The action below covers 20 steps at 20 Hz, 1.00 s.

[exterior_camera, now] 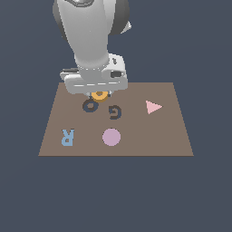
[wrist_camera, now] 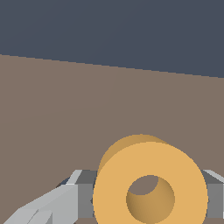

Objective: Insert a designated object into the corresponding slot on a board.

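Nearest the exterior view's camera, the front edge of the brown board is lying flat against a plain dark blue-grey ground. Sitting closest on that board are a light blue letter R toward the exterior view's left and a mauve solid disc near the middle. Farther back, a dark G-shaped recess is showing just behind the disc, and a pink triangle is lying toward the exterior view's right, well apart from the rest. Beside the G, on the exterior view's left, the dark ring-shaped slot with its brown centre is lying uncovered.

Just behind that slot, the orange-yellow ring is peeking out from under the grey end effector, close to the slot but not inside it. From the wrist view, the ring is filling the foreground, held level with its round hole facing the camera, and grey fingers are flanking it on both sides, so the end effector is clamping the ring. Behind the ring, the bare board is stretching away. Farthest back, the pale grey arm is rising out of the exterior view's top.
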{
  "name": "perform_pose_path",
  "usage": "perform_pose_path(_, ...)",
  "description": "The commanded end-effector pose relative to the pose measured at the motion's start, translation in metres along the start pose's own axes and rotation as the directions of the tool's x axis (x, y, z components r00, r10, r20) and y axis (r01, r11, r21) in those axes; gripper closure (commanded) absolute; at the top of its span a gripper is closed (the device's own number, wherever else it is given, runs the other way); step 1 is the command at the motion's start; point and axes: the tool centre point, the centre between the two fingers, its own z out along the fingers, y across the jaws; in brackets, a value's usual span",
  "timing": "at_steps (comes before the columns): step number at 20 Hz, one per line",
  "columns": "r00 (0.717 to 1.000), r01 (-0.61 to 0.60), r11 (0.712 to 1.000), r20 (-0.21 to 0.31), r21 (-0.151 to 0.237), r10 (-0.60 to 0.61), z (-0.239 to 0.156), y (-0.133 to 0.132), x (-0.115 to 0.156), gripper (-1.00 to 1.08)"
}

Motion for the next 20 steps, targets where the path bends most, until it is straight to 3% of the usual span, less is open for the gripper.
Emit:
perform_pose_path(1,0.997,0.076,0.997,0.000,0.000,-0.076,0.000,-0.008,-0.004,1.08)
perform_pose_path(10,0.961,0.275,0.961,0.000,0.000,-0.275,-0.001,-0.029,-0.019,1.08)
perform_pose_path(20,0.919,0.394,0.919,-0.001,0.000,-0.394,-0.001,-0.039,-0.031,1.08)
